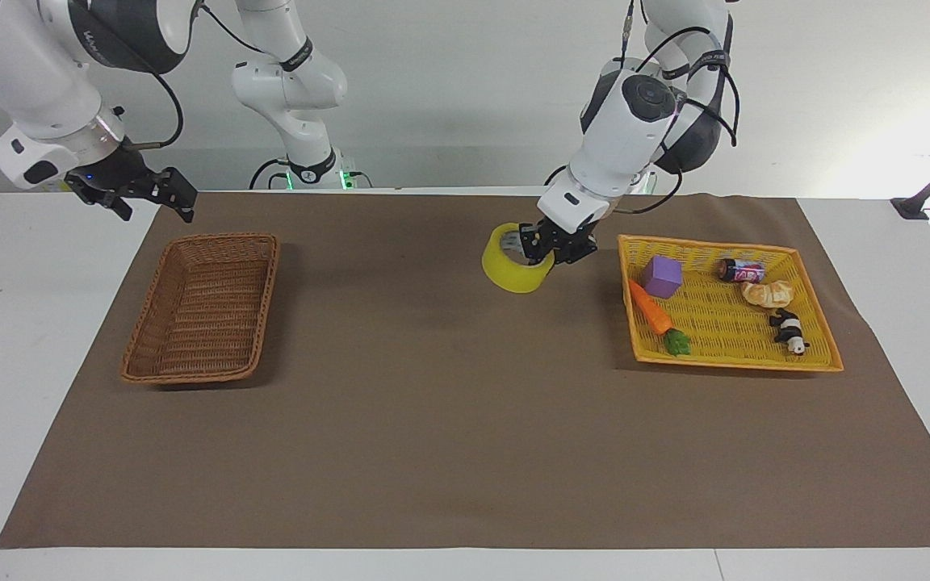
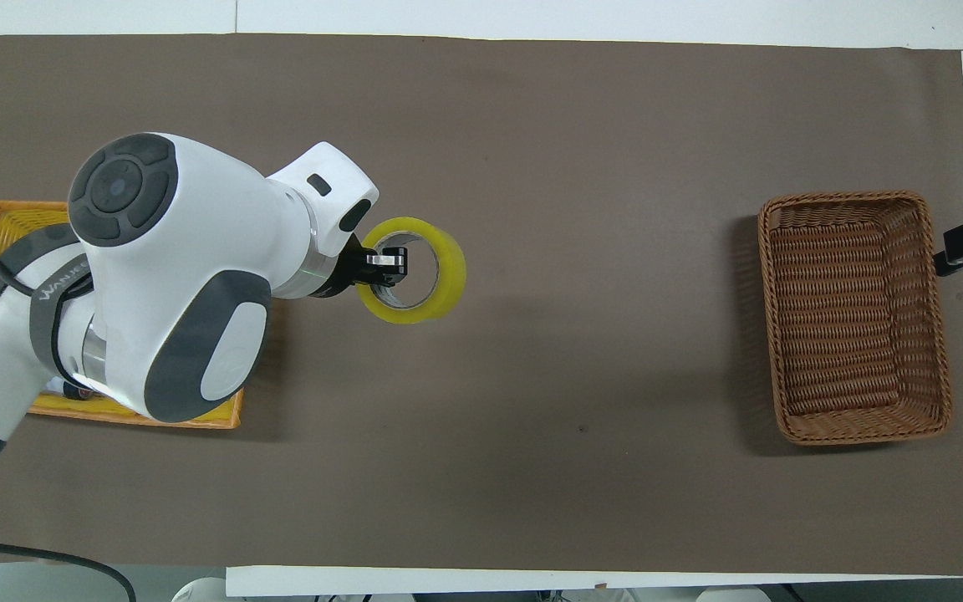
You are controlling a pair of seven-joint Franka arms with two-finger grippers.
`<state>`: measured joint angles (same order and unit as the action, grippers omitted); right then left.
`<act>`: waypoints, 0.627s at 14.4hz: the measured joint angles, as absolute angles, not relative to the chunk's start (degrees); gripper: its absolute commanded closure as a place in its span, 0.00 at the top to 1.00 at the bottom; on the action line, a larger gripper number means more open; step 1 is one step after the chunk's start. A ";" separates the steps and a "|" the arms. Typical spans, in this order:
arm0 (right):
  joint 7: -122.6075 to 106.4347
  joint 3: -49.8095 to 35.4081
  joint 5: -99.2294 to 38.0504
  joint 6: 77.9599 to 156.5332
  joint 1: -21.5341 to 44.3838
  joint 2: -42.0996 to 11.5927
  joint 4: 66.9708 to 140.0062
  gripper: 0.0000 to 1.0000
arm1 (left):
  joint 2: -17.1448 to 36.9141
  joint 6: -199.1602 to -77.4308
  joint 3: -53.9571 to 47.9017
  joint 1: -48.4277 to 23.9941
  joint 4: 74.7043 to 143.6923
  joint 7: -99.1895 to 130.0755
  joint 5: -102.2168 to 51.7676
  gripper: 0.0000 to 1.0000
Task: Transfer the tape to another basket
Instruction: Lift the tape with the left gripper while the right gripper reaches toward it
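Observation:
My left gripper (image 1: 543, 246) is shut on the rim of the tape (image 1: 513, 276), one finger inside the core. The tape is a wide yellow roll with a pale core, and it hangs in the air over the brown mat, just off the yellow basket (image 1: 723, 327) toward the right arm's end. In the overhead view the tape (image 2: 450, 269) sticks out past the left gripper (image 2: 388, 269). The dark brown wicker basket (image 1: 190, 237) stands empty at the right arm's end, also seen from overhead (image 2: 849, 198). My right gripper (image 1: 136, 195) waits open above the table edge beside that basket.
The yellow basket holds a purple cube (image 1: 662, 276), a carrot (image 1: 651, 311), a small can (image 1: 741, 269), a croissant (image 1: 768, 294) and a black-and-white toy (image 1: 789, 332). In the overhead view my left arm covers most of the yellow basket (image 2: 5, 219). A brown mat (image 1: 433, 403) covers the table.

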<state>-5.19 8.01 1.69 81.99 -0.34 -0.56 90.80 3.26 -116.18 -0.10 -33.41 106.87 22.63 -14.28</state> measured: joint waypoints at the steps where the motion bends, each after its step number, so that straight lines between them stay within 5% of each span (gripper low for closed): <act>1: -5.61 7.99 1.48 81.98 -0.29 -0.56 90.82 1.00 | 3.33 -116.18 0.11 -33.40 106.87 22.63 -14.28 0.00; 4: -8.11 7.84 -9.20 83.21 0.55 -0.43 92.18 1.00 | 3.44 -116.19 0.23 -33.42 106.87 22.63 -14.28 0.00; 9: -8.11 7.55 -38.67 96.49 4.75 -2.40 101.18 1.00 | 3.52 -116.08 0.14 -33.50 106.87 22.63 -14.28 0.00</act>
<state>-8.11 7.55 -38.67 96.49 4.75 -2.40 101.18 3.52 -116.08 0.14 -33.50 106.87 22.63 -14.28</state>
